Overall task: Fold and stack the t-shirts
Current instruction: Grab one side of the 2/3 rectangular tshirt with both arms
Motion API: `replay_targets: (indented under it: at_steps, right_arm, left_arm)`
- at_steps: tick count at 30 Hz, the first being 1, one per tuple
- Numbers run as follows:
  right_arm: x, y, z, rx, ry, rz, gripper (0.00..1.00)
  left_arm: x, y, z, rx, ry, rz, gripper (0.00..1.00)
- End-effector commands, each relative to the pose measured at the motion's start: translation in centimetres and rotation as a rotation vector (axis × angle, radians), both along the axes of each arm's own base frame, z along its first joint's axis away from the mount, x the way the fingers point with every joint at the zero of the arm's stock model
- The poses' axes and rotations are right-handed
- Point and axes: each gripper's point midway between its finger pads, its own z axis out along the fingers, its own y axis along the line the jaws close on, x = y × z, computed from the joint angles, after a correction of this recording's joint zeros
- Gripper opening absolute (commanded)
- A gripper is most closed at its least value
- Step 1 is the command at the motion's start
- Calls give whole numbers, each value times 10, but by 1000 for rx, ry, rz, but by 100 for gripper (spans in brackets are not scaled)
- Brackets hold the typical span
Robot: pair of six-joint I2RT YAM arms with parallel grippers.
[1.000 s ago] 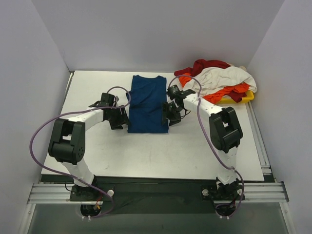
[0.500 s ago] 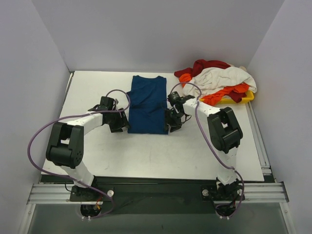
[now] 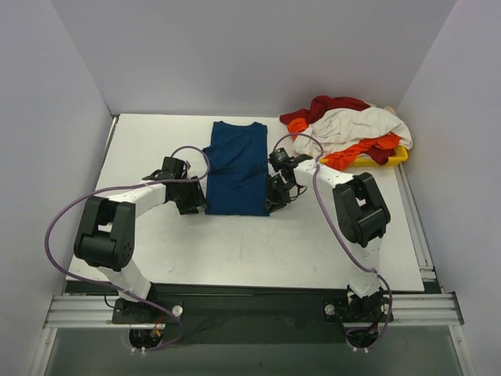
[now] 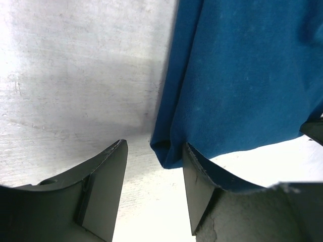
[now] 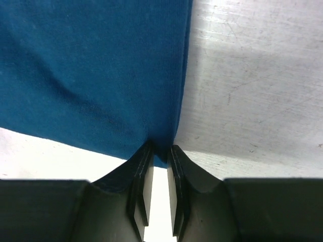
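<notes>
Pinching near right corner of dark blue t-shirt [image 3: 235, 166]: right gripper [image 5: 160, 149], jaws almost together; left gripper [image 4: 155, 146] open astride left corner.

The blue shirt [image 3: 236, 168] is soft, matt cloth with a fine knit, lightly creased. The shirt heap [image 3: 348, 129] at the desk's far right corner is crumpled cloth of the same sort, in red, white and orange, lying over a smooth yellow plastic tray [image 3: 398, 156]. The desk [image 3: 156, 141] is white and matt, with fine scratches and scuffs. The left end effector [image 4: 155, 146] and right end effector [image 5: 160, 147] have dark, matt, plastic-looking fingers. The purple cable [image 3: 59, 215] looks smooth. The rail [image 3: 250, 309] along the near edge is bare metal.
</notes>
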Motion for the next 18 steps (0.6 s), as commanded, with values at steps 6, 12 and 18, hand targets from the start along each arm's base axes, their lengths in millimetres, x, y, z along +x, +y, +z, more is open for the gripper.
replay_targets:
  at_steps: [6, 12, 18]
  right_arm:
    - [-9, 3, 5, 16, 14, 1, 16]
    - [-11, 3, 4, 16, 14, 0, 14]
    - [-12, 4, 5, 20, 15, 1, 11]
  left_arm:
    - [-3, -10, 1, -50, -20, -4, 55]
    - [-7, -16, -7, -83, 1, -7, 53]
    - [-15, -16, -18, -81, 30, -3, 37]
